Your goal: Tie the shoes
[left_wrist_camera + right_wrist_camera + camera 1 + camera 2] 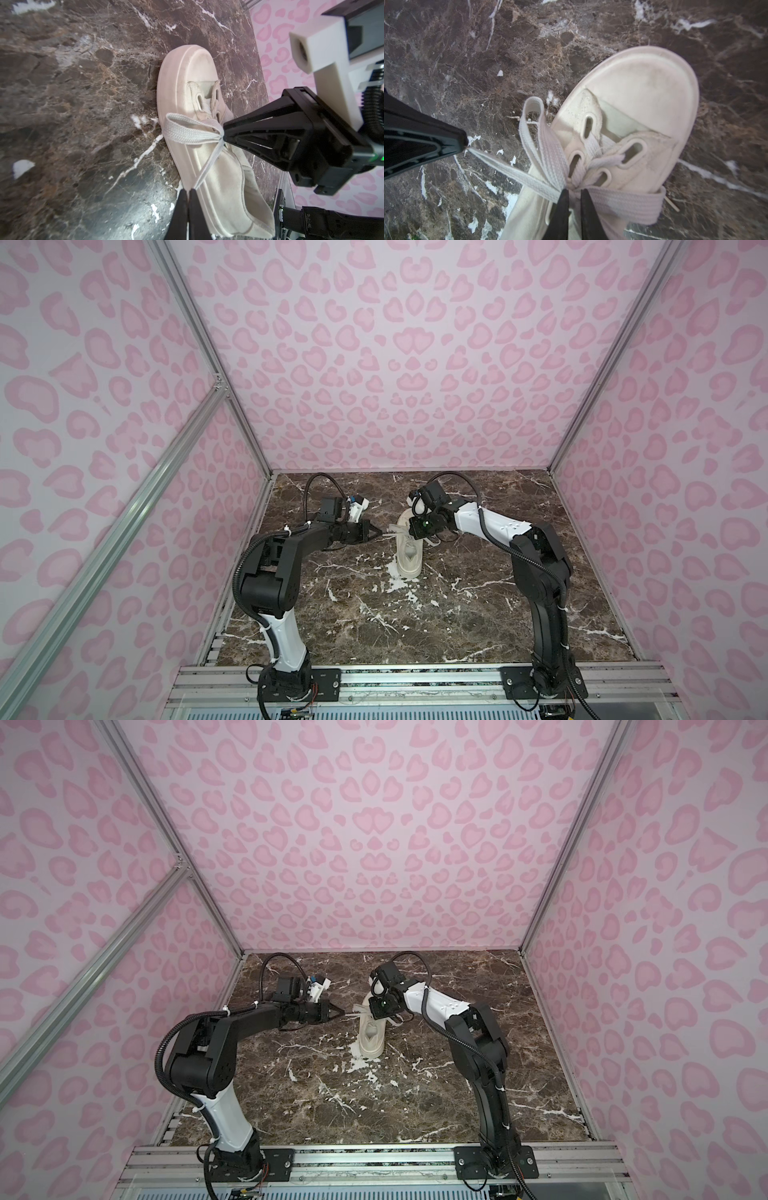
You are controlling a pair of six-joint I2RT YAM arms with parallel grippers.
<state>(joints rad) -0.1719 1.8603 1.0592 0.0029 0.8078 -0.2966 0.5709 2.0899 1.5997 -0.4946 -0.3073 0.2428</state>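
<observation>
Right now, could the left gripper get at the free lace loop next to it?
Probably yes: the loop sticks out off the shoe toward it, nothing between. But the left gripper is shut on a taut lace strand, so it must release first.

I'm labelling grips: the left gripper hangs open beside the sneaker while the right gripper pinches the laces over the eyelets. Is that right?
No: the left gripper is not open. Beside the sneaker, it is shut on a taut strand of the laces, as the right wrist view shows. The right gripper does pinch the laces over the eyelets.
</observation>
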